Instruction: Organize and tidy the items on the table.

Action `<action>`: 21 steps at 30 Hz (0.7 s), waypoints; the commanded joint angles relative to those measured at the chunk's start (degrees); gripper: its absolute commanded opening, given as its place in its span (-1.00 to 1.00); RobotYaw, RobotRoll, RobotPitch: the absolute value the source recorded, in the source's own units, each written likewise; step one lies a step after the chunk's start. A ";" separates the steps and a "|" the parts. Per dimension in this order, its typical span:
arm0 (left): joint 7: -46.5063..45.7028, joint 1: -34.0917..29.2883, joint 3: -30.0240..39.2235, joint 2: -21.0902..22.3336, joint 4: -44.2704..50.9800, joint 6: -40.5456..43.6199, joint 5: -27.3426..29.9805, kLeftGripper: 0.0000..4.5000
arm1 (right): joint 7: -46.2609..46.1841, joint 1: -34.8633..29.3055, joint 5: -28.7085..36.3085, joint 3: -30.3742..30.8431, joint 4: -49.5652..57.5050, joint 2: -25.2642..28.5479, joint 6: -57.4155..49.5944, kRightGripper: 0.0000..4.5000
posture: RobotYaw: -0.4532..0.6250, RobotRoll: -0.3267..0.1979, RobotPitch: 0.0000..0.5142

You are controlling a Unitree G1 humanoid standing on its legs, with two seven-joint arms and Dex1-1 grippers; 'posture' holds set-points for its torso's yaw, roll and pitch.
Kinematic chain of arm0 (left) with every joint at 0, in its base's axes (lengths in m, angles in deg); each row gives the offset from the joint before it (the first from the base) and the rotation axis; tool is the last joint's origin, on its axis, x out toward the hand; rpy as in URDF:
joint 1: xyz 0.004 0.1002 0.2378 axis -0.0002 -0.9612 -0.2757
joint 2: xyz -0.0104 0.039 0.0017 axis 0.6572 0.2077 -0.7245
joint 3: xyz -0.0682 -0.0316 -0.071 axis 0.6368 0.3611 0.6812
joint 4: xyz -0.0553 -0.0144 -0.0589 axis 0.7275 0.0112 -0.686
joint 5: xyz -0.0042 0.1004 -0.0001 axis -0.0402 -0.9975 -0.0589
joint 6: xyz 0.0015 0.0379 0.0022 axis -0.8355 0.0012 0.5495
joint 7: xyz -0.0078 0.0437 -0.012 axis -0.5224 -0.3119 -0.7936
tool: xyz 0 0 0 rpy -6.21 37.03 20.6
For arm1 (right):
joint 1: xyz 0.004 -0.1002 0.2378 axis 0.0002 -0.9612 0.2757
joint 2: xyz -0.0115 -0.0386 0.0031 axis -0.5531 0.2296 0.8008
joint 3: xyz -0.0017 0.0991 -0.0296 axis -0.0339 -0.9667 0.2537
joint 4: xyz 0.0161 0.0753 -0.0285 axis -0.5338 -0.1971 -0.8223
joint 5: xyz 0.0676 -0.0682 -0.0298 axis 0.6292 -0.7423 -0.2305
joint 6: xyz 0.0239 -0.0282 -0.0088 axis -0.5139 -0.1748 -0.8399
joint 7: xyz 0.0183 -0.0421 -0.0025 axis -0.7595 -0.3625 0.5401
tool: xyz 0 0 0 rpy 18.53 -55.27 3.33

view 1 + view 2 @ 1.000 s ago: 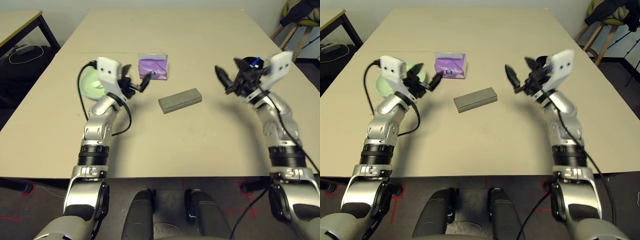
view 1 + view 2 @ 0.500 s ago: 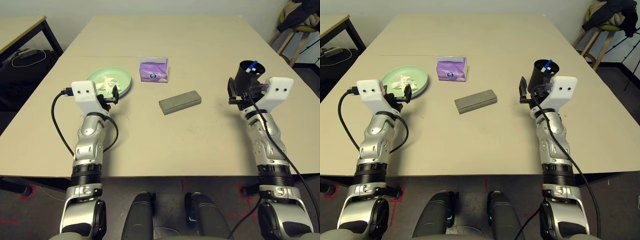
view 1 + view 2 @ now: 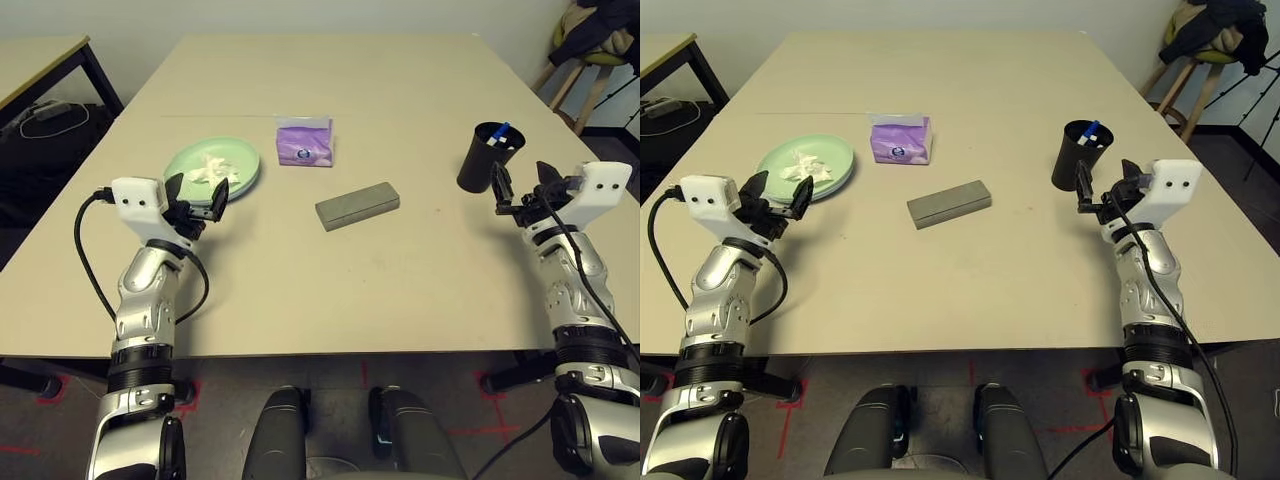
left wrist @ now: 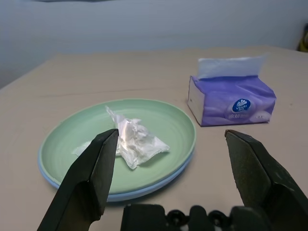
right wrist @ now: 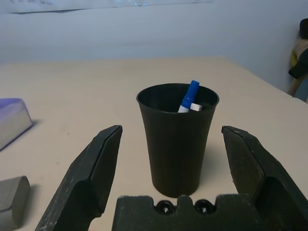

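On the beige table (image 3: 380, 80) a green plate (image 3: 235, 172) lies on a pale blue one at the left, with a crumpled white tissue (image 3: 208, 168) on top. Behind it to the right stands the purple tissue pack (image 3: 305, 142). The grey glasses case (image 3: 357, 204) lies in the middle. At the right is the black cup (image 3: 483, 165) with the blue-white pen (image 3: 500, 133) inside. My left gripper (image 3: 197, 192) hangs open just short of the plate (image 4: 183, 130). My right gripper (image 3: 520, 180) is open beside the cup (image 5: 177, 139), not touching it.
A smaller black-legged table (image 3: 40, 55) and a dark bag with cables (image 3: 50, 120) are at the far left. A wooden stool with clothes (image 3: 600, 40) stands at the far right. Bare tabletop stretches in front of the case.
Both arms have drawn back toward me and outward: the left gripper away from the tissue pack and plate, the right away from over the cup. Both stay open and hold nothing.
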 commanded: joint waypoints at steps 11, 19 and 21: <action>-4.58 2.80 1.46 1.71 -5.28 -0.10 -1.70 1.00 | -5.87 0.92 -3.62 2.74 2.66 -1.99 -2.16 0.99 | 0.20 0.25 -0.56; -7.52 7.09 1.56 2.01 -11.33 -3.22 -2.95 1.00 | -6.26 2.02 -4.34 2.47 0.61 -2.11 -0.83 0.99 | 0.18 0.25 -0.56; -7.22 6.98 1.55 2.12 -11.40 -3.45 -2.74 1.00 | -6.31 2.00 -4.43 2.61 0.89 -2.24 -0.83 0.99 | 0.18 0.25 -0.56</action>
